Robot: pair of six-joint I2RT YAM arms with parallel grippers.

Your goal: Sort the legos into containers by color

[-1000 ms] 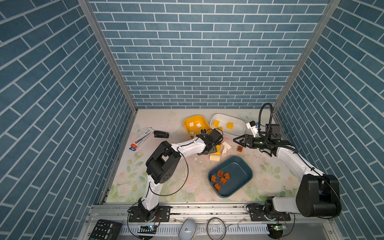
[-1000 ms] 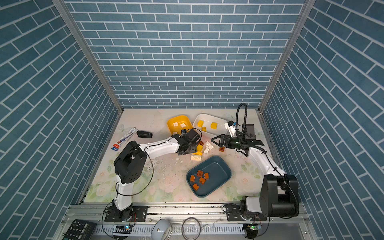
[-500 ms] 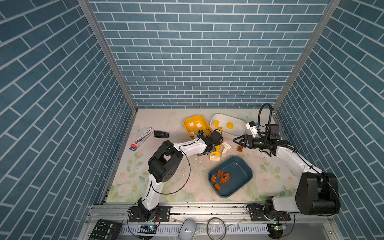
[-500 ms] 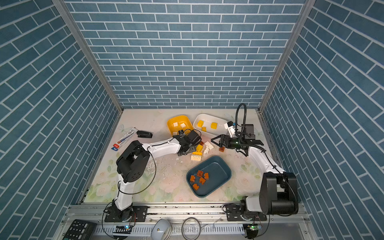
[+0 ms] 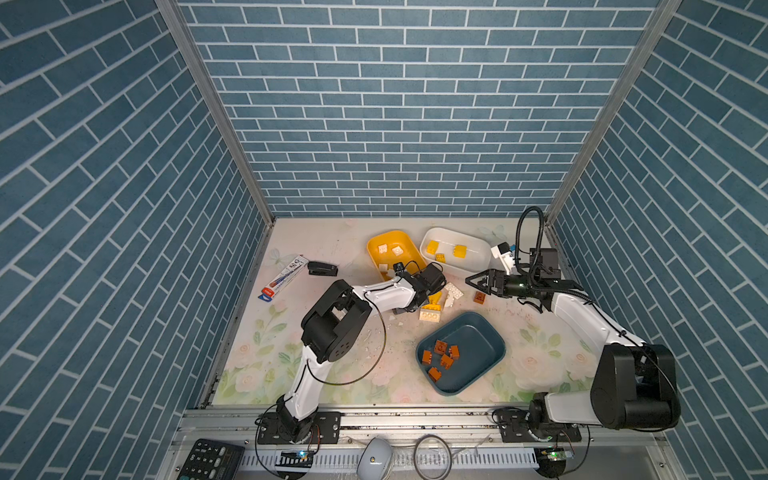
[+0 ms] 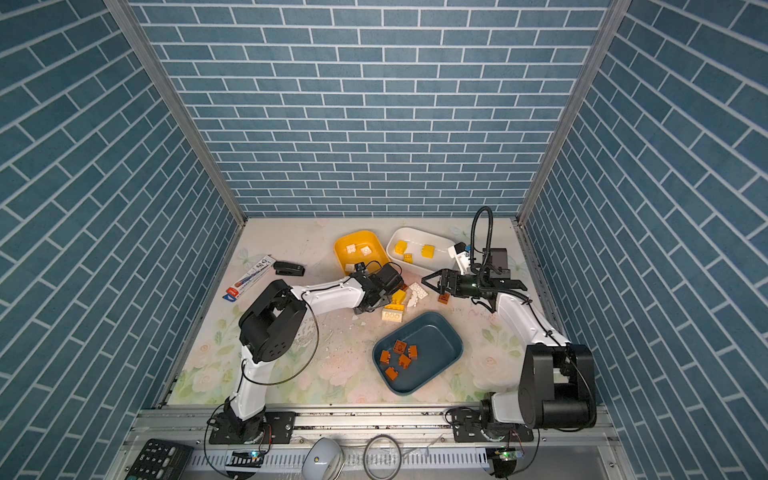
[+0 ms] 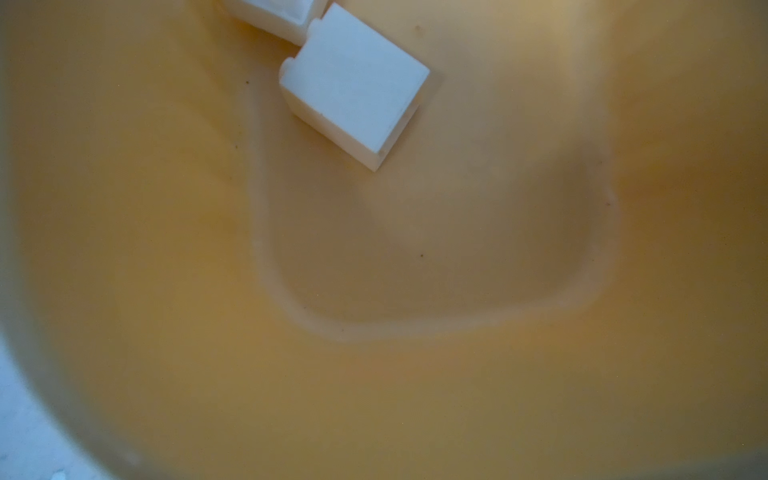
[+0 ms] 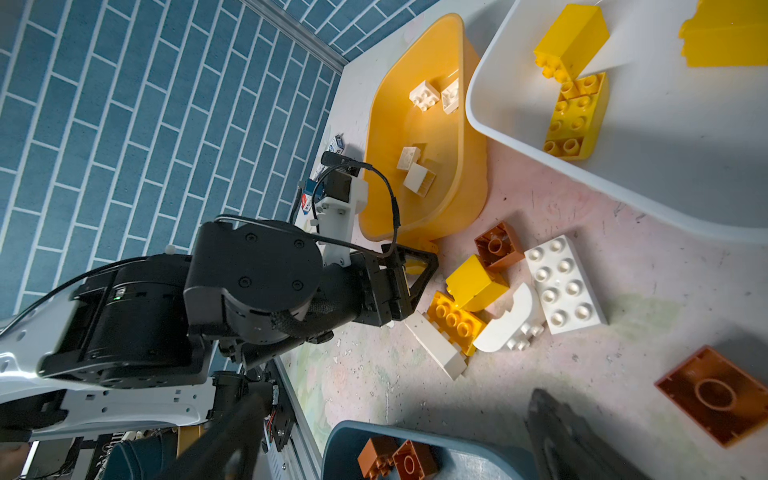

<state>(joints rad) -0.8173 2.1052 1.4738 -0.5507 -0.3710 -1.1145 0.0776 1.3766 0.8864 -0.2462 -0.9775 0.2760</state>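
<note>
In a top view, our right gripper [image 5: 473, 284] hangs well above the bench [image 5: 399, 386], spread wide and empty, nose toward the middle. The loose brown brick [image 5: 480, 297] sits just beside it, on the side toward the front rail. The teal tub [image 5: 478, 345], with five brown bricks in it, lies further the same way. We judge the right arm the nearer one for this pick. The left gripper [image 5: 419, 299] is down at the mixed pile [image 5: 432, 312], by the near end of the yellow tub [image 5: 401, 240]. Whether it is spread or pinching, we cannot tell. The white tub [image 5: 473, 259] holds yellow bricks.

Over to the left wrist view: we get only the yellow tub's floor and a white brick [image 7: 353, 87] lying on its side and part of another, with no fingers in sight.

Now the right wrist view: the two fingers [image 8: 573, 436] stand far apart with the teal tub between them. The brown brick lies outside that span, beyond one finger, hollow side up. It looks nearly square, so there is no long axis to fuss over. We reckon the gripper must shift sideways first. The bench is a scuffed floral print flecked with white crumbs, and blue brick-pattern walls close three sides.
</note>
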